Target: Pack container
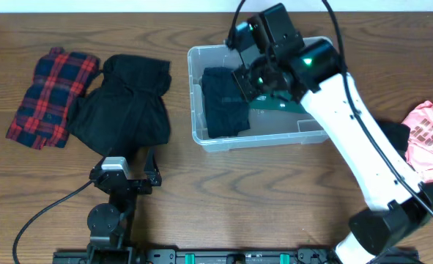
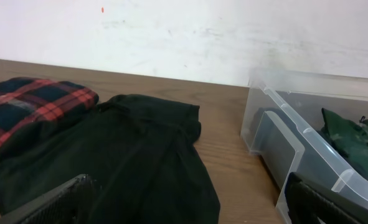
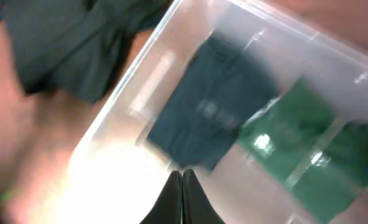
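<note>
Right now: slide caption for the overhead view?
Right gripper over the container, dark garment and green garment inside; black garment and plaid garment outside.

Nothing legible from where I stand, pale print on the pink garment (image 1: 428, 138) too small to read, whitish mark on the green garment (image 3: 289, 146) inside the container (image 1: 192, 95) blurred, no brand or number made out.

Our right arm (image 1: 352, 125) is a long white tube with black joints, green lights (image 1: 308, 60) on its black head and black cables (image 1: 333, 22) looping off. Our left arm (image 1: 113, 191) is black, topped by a grey block, with ribbed black fingers (image 2: 53, 202).
</note>
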Tool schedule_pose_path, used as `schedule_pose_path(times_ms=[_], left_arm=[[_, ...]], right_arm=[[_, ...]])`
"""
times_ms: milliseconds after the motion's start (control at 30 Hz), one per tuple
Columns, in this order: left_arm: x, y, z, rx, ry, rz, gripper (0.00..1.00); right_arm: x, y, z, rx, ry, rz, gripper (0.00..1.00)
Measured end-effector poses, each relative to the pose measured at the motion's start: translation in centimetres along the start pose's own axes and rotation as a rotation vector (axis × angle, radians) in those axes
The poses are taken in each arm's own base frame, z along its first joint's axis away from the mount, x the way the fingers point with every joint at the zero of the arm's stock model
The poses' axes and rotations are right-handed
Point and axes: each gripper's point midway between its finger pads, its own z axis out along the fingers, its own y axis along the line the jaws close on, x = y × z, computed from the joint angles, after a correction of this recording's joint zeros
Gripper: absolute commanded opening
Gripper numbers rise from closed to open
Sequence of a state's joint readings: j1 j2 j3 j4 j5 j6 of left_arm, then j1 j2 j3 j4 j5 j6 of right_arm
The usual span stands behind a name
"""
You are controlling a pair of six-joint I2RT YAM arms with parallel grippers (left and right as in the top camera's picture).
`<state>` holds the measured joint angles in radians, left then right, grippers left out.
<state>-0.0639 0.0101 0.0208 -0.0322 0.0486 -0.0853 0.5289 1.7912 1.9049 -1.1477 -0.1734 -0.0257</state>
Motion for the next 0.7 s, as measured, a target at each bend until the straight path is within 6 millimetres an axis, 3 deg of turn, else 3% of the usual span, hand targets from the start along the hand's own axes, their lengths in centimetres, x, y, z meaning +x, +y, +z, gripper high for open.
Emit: schedule_pose_path(times_ms=[167, 300, 567, 700], left_arm=[[0.0, 0.0, 0.0, 0.000, 0.000, 0.000, 0.98], [0.0, 0.0, 0.0, 0.000, 0.000, 0.000, 0.98], [0.0, 0.0, 0.0, 0.000, 0.000, 0.000, 0.98], [0.0, 0.0, 0.0, 0.000, 0.000, 0.000, 0.98]], right_arm=[[3.9, 2.3, -0.4, -0.108, 0.149, -0.048, 0.01], [5.8, 3.7, 0.0, -0.176, 0.217, -0.105, 0.01], [10.4, 7.5, 2.6, -0.283, 0.343, -0.320, 0.01], [11.5, 8.7, 4.1, -0.301, 0.348, -0.407, 0.01]])
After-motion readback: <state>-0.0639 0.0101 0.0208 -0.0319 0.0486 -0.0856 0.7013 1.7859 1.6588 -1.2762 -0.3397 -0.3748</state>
